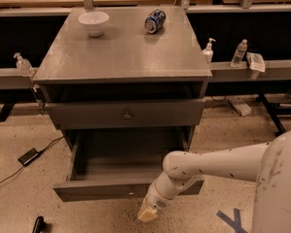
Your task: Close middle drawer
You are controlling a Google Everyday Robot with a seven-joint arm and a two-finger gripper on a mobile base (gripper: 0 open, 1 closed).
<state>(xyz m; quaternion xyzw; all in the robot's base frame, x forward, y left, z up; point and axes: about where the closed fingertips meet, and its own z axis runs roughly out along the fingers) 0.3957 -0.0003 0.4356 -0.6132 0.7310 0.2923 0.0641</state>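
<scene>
Two drawers stood out of the grey cabinet. The middle drawer [102, 191] was pulled far out toward the near side, with its deep grey box open to view. Its long low front panel carried a small round knob [131, 192] at its centre. The drawer above it [87, 114] was out only a little.

My arm [213, 164] reached in from the right and bent down across the near right part of that front panel. My claw [148, 211] hung just below the panel's lower edge, slightly right of the knob and low over the floor. The claw was narrow, but I could not tell whether it touched the panel; it held nothing that I could see.

On the counter [121, 57], at its far side, sat a white bowl [93, 23] on the left. A blue can [154, 21] lay on its side to the bowl's right, well apart from it.
</scene>
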